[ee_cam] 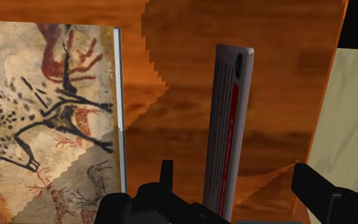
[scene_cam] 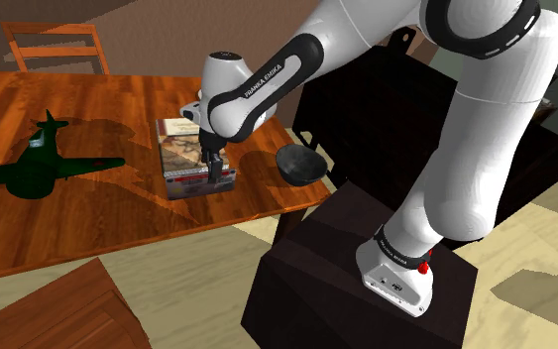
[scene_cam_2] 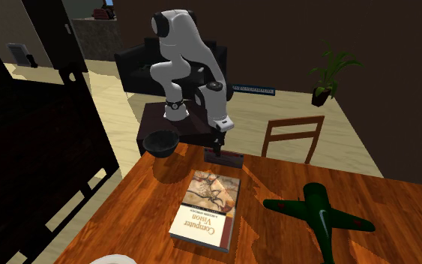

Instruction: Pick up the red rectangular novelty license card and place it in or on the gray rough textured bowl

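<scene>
Your claw point(scene_cam: 214, 171) is spread wide, low over the license card point(scene_cam: 203, 184) at the centre of the shoulder view. In the wrist view the card, grey with a red band, sits between the fingers point(ee_cam: 166, 181), closer to one, and neither visibly touches it. It lies on the desk point(scene_cam: 98, 213) just beside the book point(scene_cam: 179, 144). The dark bowl point(scene_cam: 301, 164) sits to its right.

Book point(scene_cam_2: 209, 206), grn toy plane point(scene_cam_2: 318, 214), wd table point(scene_cam_2: 276, 240)
</scene>
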`<control>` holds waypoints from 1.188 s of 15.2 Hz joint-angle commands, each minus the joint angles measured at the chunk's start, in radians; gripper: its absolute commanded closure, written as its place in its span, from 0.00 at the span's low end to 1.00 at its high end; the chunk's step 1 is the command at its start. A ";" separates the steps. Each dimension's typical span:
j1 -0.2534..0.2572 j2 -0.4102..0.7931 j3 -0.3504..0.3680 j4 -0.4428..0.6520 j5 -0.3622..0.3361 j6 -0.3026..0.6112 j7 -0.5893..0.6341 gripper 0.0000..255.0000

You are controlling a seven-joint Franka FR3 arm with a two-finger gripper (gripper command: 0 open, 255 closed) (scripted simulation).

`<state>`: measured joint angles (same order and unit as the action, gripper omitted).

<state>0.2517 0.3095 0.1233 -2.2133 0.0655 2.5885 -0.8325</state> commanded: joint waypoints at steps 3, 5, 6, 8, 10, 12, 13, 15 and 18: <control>0.000 0.000 0.000 0.000 0.000 0.001 0.000 0.00; 0.000 0.000 0.000 0.000 0.000 0.001 0.000 1.00; 0.000 0.000 0.000 0.000 0.000 0.001 0.000 1.00; 0.000 0.000 0.000 0.000 0.000 0.001 0.000 1.00; 0.000 0.000 0.000 0.000 0.000 0.001 0.000 1.00; 0.000 0.000 0.000 0.000 0.000 0.001 0.000 1.00; 0.000 0.000 0.000 0.000 0.000 0.001 0.000 1.00; -0.001 -0.022 0.001 0.001 0.002 -0.022 0.000 1.00; -0.003 -0.053 0.002 0.005 0.004 -0.058 0.000 1.00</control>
<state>0.2492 0.2662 0.1250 -2.2086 0.0688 2.5411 -0.8326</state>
